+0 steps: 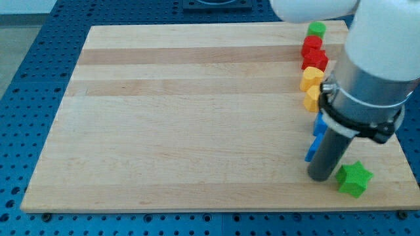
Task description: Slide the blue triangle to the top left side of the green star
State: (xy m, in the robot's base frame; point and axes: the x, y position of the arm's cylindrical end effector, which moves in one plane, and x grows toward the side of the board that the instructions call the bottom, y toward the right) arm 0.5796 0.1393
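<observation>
My tip (321,177) rests on the desk (184,118) near its lower right corner; the rod has no jaws, so nothing is clasped. The green star (354,178) sits just beside the tip at 3 o'clock. The blue triangle (311,151) lies at the tip's 11 o'clock, partly hidden by the rod, with another blue block (319,124) above it. Yellow blocks (312,78), red blocks (313,54) and a green block (317,29) line up toward 12 o'clock.

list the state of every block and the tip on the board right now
my tip: down on the board, just left of the green star
green star: flat, near the view's bottom right
blue blocks: partly hidden behind the rod
yellow blocks: side by side
red blocks: side by side
green block: at the top edge
</observation>
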